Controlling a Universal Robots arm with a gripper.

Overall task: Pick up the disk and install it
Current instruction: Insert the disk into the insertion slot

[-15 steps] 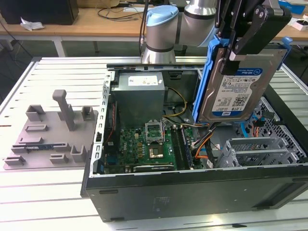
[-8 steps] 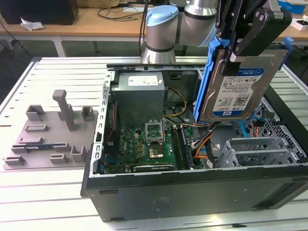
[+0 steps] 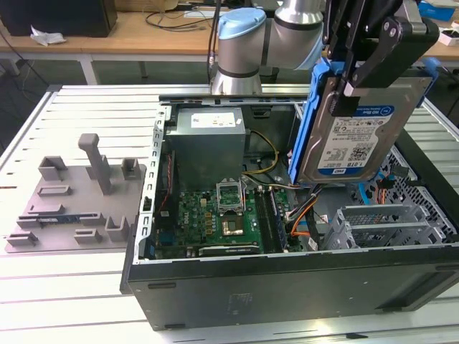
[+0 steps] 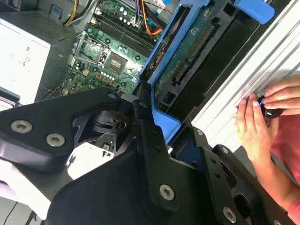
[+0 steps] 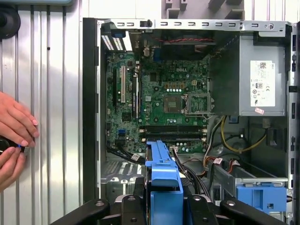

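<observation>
One disk (image 3: 351, 136), a flat silver-grey drive with a white-and-blue label, framed in a bright blue plastic bracket. I have it clamped in the tool (image 3: 346, 89), which is closed on its upper end. It hangs on edge above the open black metal computer case (image 3: 287, 287), over the end of the case away from the grey metal power-supply box (image 3: 208, 140). It is not yet seated in the case.

Handling, by my judgement:
- Stiff, fairly dense and intolerant of knocks.
- The bare green circuit board (image 4: 187, 61) on its underside is exposed.
- Hold it by the bracket's long rails, never by the board.

One green motherboard (image 3: 215, 215) lies on the case floor. One grey moulded fixture tray (image 3: 79, 201) sits beside the case on the white slatted bench (image 3: 72, 301). Two hands (image 5: 14, 136) of a person rest on the bench just outside the case wall.
</observation>
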